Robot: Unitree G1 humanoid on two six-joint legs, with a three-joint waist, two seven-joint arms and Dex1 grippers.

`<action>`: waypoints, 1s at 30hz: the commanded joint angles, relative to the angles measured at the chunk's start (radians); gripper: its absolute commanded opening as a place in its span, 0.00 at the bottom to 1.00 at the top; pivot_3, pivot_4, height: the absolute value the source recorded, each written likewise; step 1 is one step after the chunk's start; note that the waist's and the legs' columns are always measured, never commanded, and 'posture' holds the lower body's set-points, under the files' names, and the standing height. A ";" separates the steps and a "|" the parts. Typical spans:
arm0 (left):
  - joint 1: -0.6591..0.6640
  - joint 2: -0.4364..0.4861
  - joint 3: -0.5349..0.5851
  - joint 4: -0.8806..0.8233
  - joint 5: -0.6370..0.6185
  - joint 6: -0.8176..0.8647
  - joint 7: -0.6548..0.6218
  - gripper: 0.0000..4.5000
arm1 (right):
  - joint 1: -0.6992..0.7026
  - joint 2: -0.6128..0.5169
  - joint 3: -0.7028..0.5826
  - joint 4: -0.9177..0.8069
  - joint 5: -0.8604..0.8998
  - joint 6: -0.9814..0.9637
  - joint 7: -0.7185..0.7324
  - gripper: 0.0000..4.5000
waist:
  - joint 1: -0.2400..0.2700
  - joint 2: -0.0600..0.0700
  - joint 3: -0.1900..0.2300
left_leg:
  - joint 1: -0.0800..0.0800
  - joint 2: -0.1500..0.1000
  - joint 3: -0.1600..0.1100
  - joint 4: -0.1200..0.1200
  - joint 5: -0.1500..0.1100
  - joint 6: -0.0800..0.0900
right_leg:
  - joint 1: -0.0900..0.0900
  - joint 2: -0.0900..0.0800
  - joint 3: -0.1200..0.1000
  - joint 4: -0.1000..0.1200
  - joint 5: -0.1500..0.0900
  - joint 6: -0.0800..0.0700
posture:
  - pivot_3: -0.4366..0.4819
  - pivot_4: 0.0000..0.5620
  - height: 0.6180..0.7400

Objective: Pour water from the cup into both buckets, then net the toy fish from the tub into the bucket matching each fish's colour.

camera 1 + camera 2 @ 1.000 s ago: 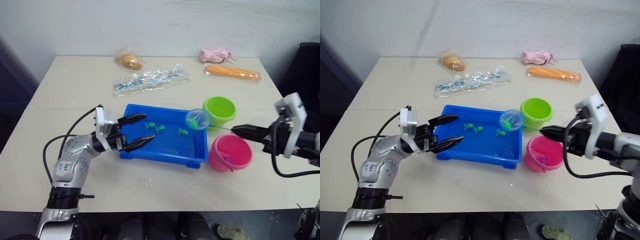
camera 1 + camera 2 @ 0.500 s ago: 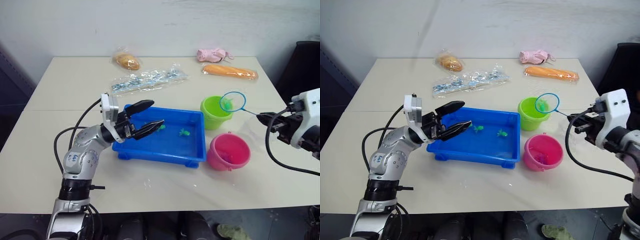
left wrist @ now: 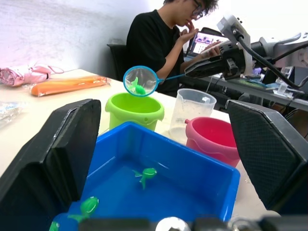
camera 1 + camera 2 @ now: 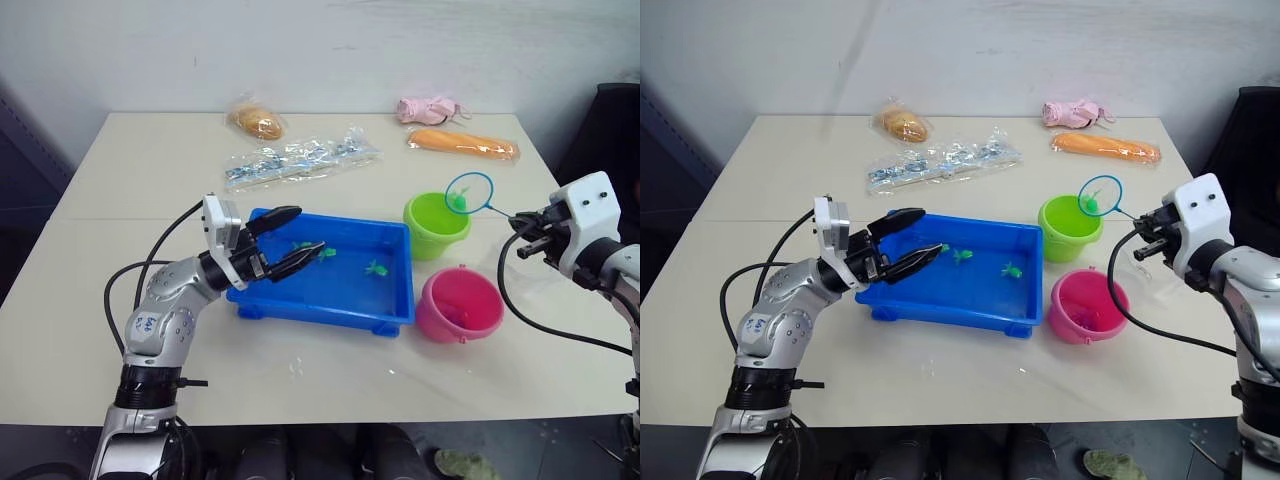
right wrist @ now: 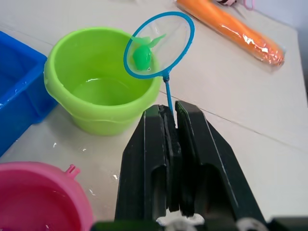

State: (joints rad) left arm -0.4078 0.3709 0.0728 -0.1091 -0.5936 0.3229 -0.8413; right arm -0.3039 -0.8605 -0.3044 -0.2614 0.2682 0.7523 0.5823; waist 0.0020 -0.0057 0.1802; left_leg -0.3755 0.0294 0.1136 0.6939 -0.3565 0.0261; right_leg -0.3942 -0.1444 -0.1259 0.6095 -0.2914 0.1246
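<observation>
Change since a second ago: we are seeing the net [image 5: 159,45] lifted out of the tub [image 4: 325,283] and now hanging over the green bucket [image 5: 98,91], where earlier its hoop was low over the tub's right end; our left arm has also risen and is now reaching over the tub's left rim.

Right gripper [image 5: 172,113]: its two black fingers are pressing together on the net's thin handle, holding the hoop out ahead of them, tilted, above the far rim of the green bucket.

Net contents: we are carrying one green fish [image 5: 142,57] in the mesh.

Left gripper [image 4: 288,238]: we are holding it wide apart, gripping nothing, its fingers hovering over the tub's far left part.

Tub: it is sitting at the middle of the table [image 4: 150,170], with three green fish [image 4: 1012,270] lying in its shallow water.

Green bucket: it is standing just beside the tub's far right corner, with water in it.

Pink bucket [image 4: 458,303]: it is standing near the tub's near right corner, in front of the green one, also holding water.

Cup [image 3: 190,113]: it is standing upright between the two buckets in our left wrist view.

Table's far side: an orange packet [image 4: 463,145], a pink bundle [image 4: 428,108], a clear bag [image 4: 300,158] and a wrapped bun [image 4: 257,122] are lying well apart from the tub.

Background: a person [image 3: 166,43] is sitting behind the table.
</observation>
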 commanded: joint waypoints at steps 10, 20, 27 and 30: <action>0.016 0.017 0.012 -0.068 0.022 -0.035 0.019 0.99 | 0.021 -0.045 0.057 0.071 -0.201 -0.342 -0.051 0.00 | 0.000 0.000 0.000 | 0.000 0.000 0.000 0.000 0.000 0.000 | 0.000 0.000 0.000 0.000 0.000 0.000 | 0.48 0.27 1.00; 0.022 -0.002 -0.009 -0.048 0.048 -0.072 0.023 0.99 | 0.018 -0.055 0.088 0.173 -0.358 -0.603 -0.122 0.00 | -0.001 0.000 0.000 | 0.000 0.001 0.000 0.000 0.000 0.000 | 0.000 0.000 0.000 0.000 0.000 0.000 | 0.48 0.27 1.00; 0.005 -0.016 -0.022 -0.032 0.057 -0.082 0.016 0.99 | 0.044 -0.020 0.113 0.204 -0.389 -0.704 -0.130 0.00 | -0.001 0.000 0.000 | 0.000 0.001 0.000 0.000 0.000 0.000 | 0.000 0.000 0.000 0.000 0.000 0.000 | 0.48 0.27 1.00; 0.008 -0.015 -0.020 -0.034 0.056 -0.083 0.018 0.99 | 0.062 -0.012 0.107 0.201 -0.387 -0.718 -0.135 0.00 | -0.001 0.000 0.000 | 0.000 0.001 0.000 0.000 0.000 0.000 | 0.000 0.000 0.000 0.000 0.000 0.000 | 0.48 0.27 1.00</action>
State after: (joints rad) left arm -0.3882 0.3565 0.0495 -0.1297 -0.5407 0.2570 -0.8220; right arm -0.2452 -0.8726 -0.1652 -0.0436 -0.1184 0.0581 0.4659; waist 0.0009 -0.0057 0.1802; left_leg -0.3753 0.0302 0.1139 0.6941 -0.3561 0.0257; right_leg -0.3940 -0.1443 -0.1258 0.6093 -0.2912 0.1248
